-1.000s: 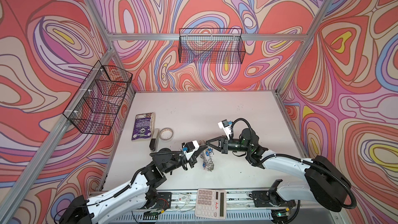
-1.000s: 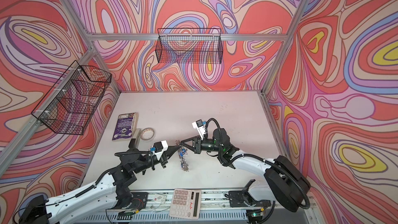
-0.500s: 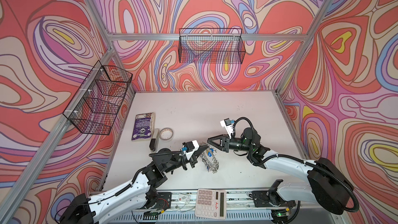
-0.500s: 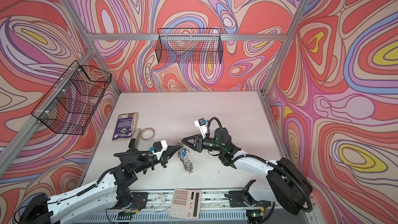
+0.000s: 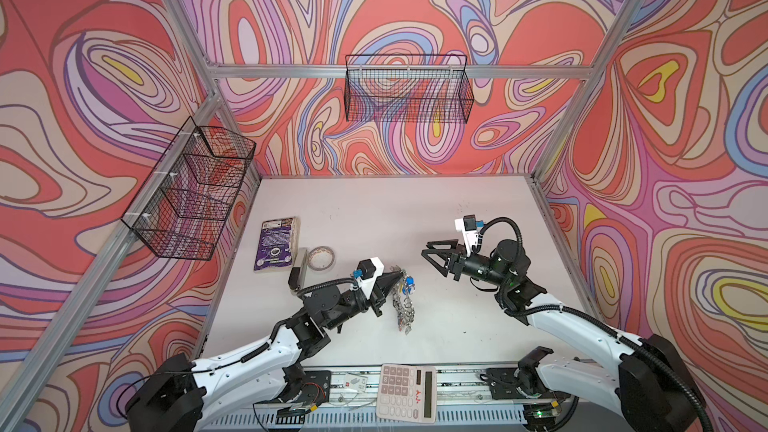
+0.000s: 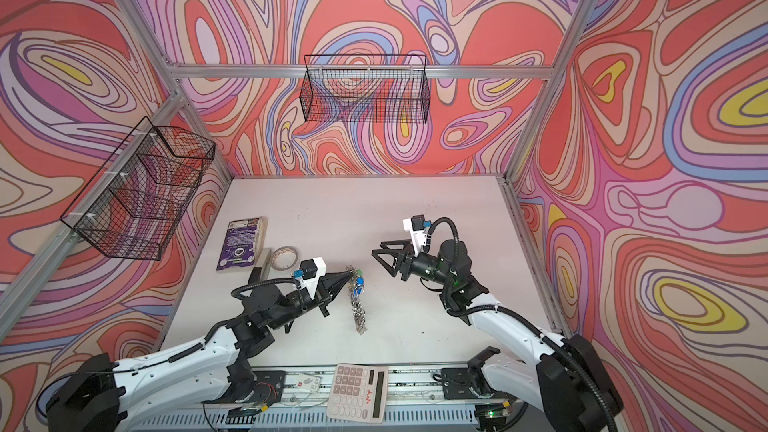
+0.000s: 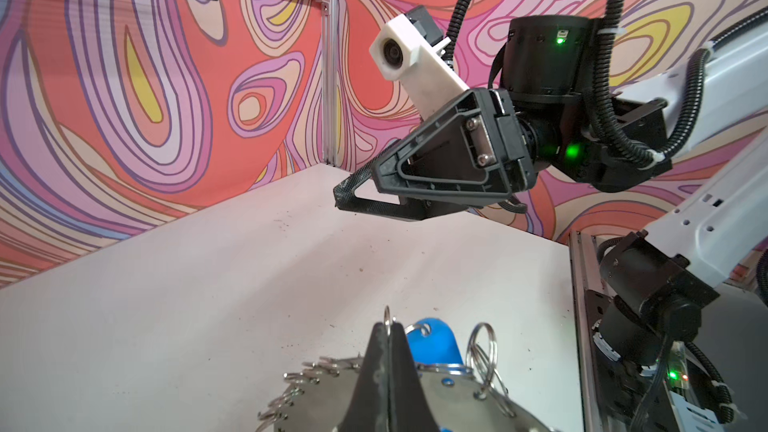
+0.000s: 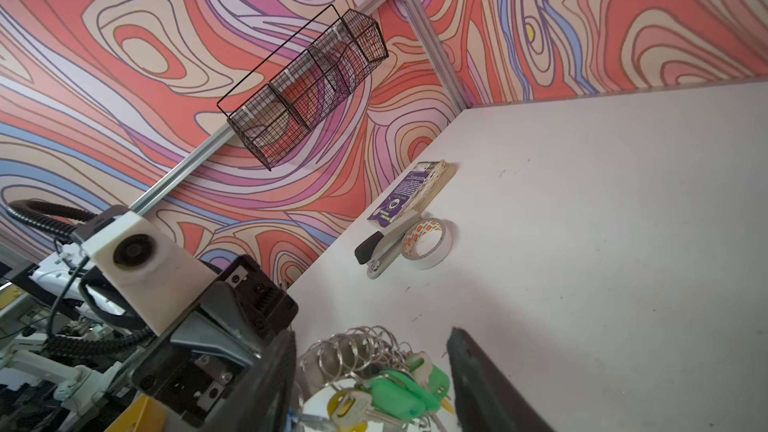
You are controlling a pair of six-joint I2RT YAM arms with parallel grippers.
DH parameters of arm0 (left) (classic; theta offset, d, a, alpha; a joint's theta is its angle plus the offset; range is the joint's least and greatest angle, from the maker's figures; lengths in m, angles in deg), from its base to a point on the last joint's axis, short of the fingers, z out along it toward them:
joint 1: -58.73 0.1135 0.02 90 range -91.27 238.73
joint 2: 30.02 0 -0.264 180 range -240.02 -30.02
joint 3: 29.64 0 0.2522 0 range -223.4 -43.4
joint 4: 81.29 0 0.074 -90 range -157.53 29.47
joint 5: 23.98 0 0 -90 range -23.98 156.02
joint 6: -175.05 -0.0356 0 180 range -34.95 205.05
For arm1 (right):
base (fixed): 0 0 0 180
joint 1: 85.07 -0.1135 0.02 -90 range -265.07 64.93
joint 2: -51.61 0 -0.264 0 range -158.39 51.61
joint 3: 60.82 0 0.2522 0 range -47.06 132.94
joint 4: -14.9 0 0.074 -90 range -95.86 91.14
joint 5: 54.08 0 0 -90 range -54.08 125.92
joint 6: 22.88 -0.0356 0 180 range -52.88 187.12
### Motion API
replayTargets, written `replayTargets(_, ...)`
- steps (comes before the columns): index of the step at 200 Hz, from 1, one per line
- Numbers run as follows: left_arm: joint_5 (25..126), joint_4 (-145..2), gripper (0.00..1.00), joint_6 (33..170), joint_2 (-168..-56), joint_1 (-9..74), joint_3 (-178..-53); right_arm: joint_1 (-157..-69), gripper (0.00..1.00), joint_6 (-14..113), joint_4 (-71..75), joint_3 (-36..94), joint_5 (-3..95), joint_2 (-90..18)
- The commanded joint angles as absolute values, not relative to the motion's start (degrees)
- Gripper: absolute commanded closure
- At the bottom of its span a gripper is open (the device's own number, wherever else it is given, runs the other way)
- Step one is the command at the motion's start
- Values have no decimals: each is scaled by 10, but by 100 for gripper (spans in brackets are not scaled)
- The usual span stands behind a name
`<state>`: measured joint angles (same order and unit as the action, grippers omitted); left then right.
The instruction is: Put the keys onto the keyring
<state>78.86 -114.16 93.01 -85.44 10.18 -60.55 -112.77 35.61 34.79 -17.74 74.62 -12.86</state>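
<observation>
Left hand (image 5: 398, 276) clenches the keyring (image 5: 405, 305) by its rim — hold it still. Right hand (image 5: 433, 263), released and empty, should clear the dangling keys (image 8: 399, 396).

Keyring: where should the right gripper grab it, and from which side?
Probably the flat metal band of the keyring, pinched across its faces, approached from the side where the open right gripper stands. The left gripper pinches its upper rim, and split rings crowd the edge.

Bright, even light; soft shadows.
</observation>
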Motion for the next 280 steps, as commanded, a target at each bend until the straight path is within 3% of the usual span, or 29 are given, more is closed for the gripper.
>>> replayTargets(1, 834, -1304, 100, 1010, -901, 121, -638, -1127, 45, 393, 348, -154, 792, -147)
replayTargets(34, 889, -1426, 100, 1076, -985, 148, -650, -1127, 52, 374, 385, -157, 825, -165)
replayTargets(78, 935, -1425, 100, 1106, -1031, 155, -692, -1127, 54, 378, 388, -156, 837, -175)
replayTargets(138, 971, -1426, 100, 1128, -1059, 170, -721, -1115, 69, 353, 429, -151, 860, -186)
replayTargets(201, 983, -1426, 100, 1136, -1072, 172, -725, -1116, 77, 326, 465, -160, 892, -197)
replayTargets(213, 984, -1426, 100, 1139, -1076, 173, -746, -1116, 82, 318, 477, -160, 899, -204)
replayTargets(230, 986, -1426, 100, 1141, -1079, 174, -749, -1116, 100, 306, 500, -163, 911, -211)
replayTargets(280, 1009, -1418, 100, 1173, -1089, 194, -744, -1117, 100, 318, 490, -167, 897, -195)
